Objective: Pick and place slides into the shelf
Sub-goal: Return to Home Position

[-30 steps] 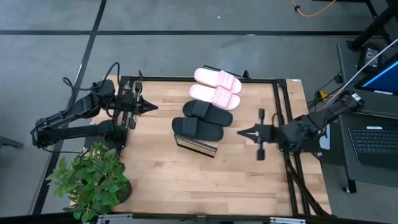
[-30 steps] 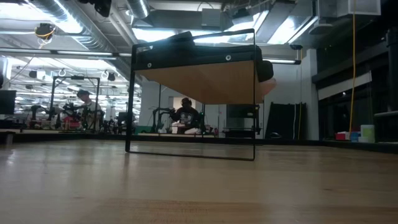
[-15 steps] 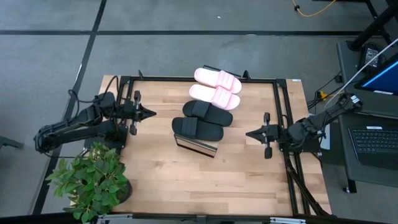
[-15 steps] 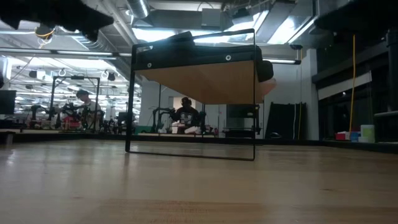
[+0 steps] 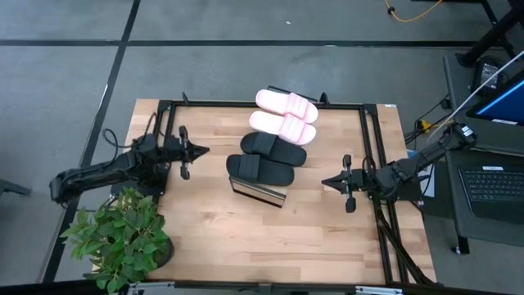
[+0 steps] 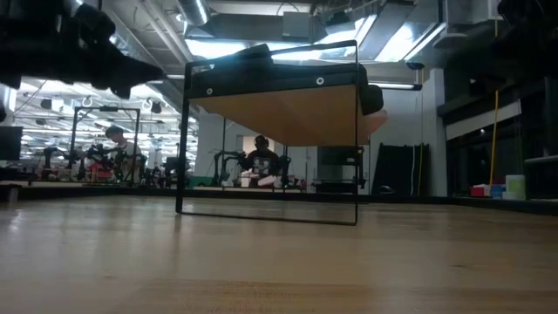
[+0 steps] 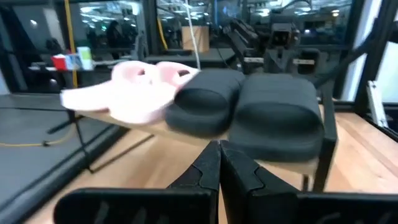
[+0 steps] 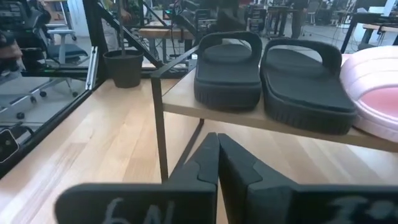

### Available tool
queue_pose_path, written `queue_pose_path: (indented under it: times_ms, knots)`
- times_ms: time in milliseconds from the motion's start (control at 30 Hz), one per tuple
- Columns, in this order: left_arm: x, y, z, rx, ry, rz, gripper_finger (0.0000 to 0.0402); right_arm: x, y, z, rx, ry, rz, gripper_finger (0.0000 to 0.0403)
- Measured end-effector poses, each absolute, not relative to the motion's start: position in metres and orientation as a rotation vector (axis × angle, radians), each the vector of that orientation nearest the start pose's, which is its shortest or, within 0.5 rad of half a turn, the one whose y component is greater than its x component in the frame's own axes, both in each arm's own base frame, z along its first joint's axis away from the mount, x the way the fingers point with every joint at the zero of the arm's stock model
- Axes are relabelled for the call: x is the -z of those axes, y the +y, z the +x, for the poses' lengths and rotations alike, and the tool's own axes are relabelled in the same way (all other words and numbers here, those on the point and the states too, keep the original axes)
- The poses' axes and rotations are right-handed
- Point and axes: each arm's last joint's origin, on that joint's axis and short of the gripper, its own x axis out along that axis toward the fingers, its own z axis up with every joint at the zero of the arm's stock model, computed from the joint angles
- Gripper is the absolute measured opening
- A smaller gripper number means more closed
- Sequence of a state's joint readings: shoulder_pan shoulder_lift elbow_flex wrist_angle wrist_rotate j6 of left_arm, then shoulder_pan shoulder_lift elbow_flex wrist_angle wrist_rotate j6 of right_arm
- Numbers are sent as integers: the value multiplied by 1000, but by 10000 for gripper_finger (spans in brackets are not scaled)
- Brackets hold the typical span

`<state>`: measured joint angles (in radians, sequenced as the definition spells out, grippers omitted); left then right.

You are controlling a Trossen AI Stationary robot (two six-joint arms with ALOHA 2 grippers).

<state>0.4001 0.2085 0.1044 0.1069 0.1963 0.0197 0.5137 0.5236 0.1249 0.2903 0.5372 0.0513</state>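
Now the slides [image 5: 274, 148] sit on the shelf [image 5: 262, 192] between left gripper [image 5: 203, 151] and right gripper [image 5: 325, 182], both closed.

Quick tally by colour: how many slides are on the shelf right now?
Pink slides: 2
Black slides: 2
Total on the shelf: 4
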Motion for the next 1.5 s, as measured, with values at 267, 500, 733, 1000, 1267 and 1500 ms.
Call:
queue_pose_path:
  times_ms: [267,500,733,1000,1267,1500]
  knots:
    - [-174,29,106,-189,-23,-13,0,-185,53,123,-13,93,-4,8]
    - [-169,20,109,-189,-8,-3,0,-184,54,123,-19,103,-33,9]
    - [-169,11,110,-146,-6,11,0,-184,54,123,-19,102,-38,9]
    - [-171,4,109,-164,-22,51,0,-184,54,123,-19,103,-39,9]
    - [-183,1,104,-153,-147,141,0,-184,54,123,-20,103,-38,9]
    - [-176,1,99,-143,-85,140,0,-184,55,123,-63,105,-36,9]
